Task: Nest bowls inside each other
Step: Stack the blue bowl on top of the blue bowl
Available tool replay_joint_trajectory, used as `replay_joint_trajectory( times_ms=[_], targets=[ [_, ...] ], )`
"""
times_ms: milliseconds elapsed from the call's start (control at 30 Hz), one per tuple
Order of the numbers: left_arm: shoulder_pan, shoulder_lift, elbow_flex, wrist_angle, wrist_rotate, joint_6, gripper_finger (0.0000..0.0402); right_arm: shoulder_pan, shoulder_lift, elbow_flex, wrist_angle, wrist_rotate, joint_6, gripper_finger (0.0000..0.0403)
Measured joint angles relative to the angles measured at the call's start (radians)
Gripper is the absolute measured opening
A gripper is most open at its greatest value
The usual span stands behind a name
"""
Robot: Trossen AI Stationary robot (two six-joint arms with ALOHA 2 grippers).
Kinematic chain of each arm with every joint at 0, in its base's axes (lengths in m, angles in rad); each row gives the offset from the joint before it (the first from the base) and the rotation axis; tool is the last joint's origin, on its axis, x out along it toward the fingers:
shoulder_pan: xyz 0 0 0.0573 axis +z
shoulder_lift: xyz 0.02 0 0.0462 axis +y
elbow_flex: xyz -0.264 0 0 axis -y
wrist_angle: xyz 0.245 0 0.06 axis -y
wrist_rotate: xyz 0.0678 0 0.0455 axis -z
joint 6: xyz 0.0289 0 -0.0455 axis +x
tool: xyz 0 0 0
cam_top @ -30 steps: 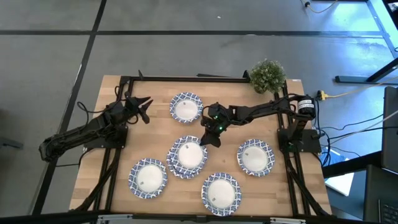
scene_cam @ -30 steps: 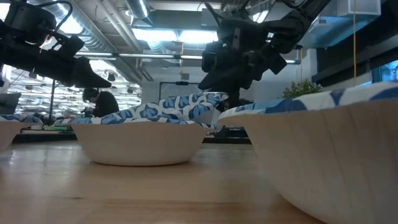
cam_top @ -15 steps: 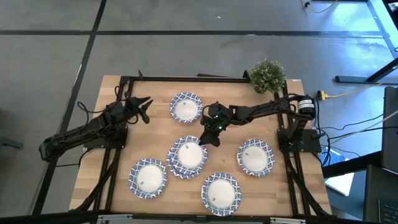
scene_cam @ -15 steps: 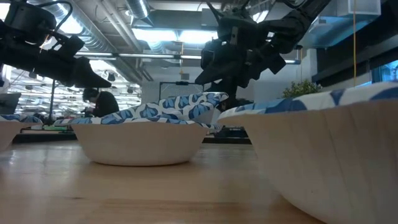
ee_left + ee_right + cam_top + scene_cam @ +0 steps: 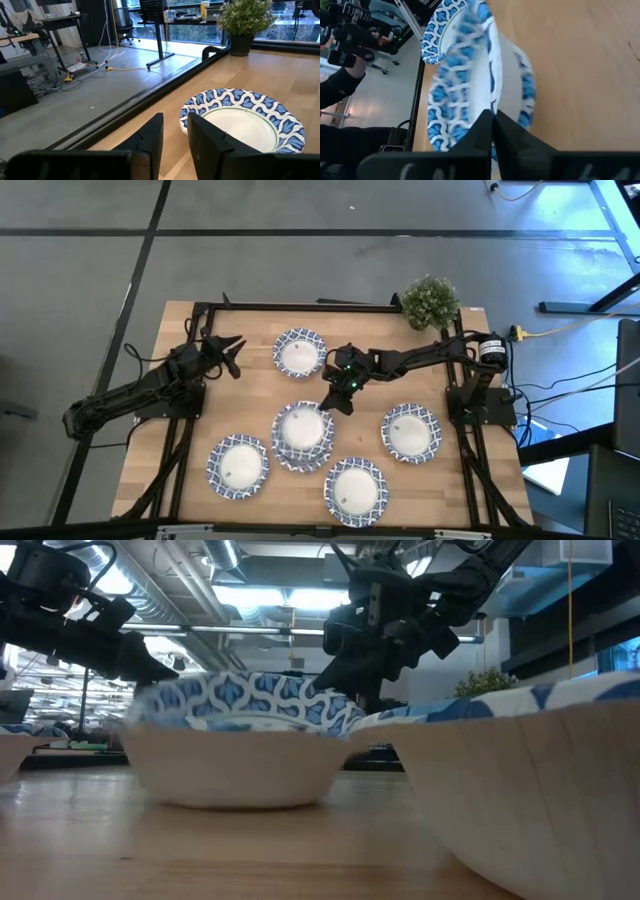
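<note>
first nest still under way, at mid-table: a stacked pair of bowls (image 5: 302, 434), the upper one tilted over the lower, its far rim held up, not quite centred; the lower rim shows more on the side toward the near edge. in the low view the same pair reads as one bowl with a second patterned rim above it, blurred.

four bowls single, all upright on the table (image 5: 250, 350):
- far bowl (image 5: 299, 353), close to the far edge, between the two arms
- near-left bowl (image 5: 238, 466), toward the near left corner
- near bowl (image 5: 355, 488), at the near edge, just beside the stack
- right bowl (image 5: 410, 432), toward the right edge, apart from the rest

right hand (image 5: 334, 402) is at the far rim of the stacked pair. its fingers are closed on the upper bowl and, in its wrist view, the rim runs between them. judgement: upper bowl is held and tilted up off the lower one.

left hand (image 5: 233, 344) waits near the far left part of the table, beside the far bowl, fingers partly apart, holding nothing.

potted plant (image 5: 431, 301) at the far right corner, not involved.

progress, as a judgement: first nesting of five still under way. four singles left to bring to the stack. the pair may want squaring before more go on top.
</note>
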Motion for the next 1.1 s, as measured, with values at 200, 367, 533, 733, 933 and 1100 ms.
replay_joint_trajectory(
  times_ms=[200, 367, 533, 733, 933, 1100],
  targets=[
    [0.0, 0.0, 0.0, 0.0, 0.0, 0.0, 0.0082, 0.0, 0.0, 0.0, 0.0, -0.037, 0.03, 0.0006],
    [0.0, 0.0, 0.0, 0.0, 0.0, 0.0, 0.0082, 0.0, 0.0, 0.0, 0.001, -0.056, 0.047, 0.0004],
    [0.0, 0.0, 0.0, 0.0, 0.0, 0.0, 0.0082, 0.0, 0.0, 0.0, 0.024, -0.074, 0.054, 0.0003],
    [0.0, 0.0, 0.0, 0.0, 0.0, 0.0, 0.0082, 0.0, 0.0, 0.013, 0.072, -0.118, 0.076, 0.0002],
    [0.0, 0.0, 0.0, 0.0, 0.0, 0.0, 0.0082, 0.003, 0.0, 0.07, 0.06, -0.195, 0.077, 0.0001],
    [0.0, 0.0, 0.0, 0.0, 0.0, 0.0, 0.0082, 0.026, 0.0, 0.085, -0.008, -0.198, 0.071, 0.0001]
  ],
)
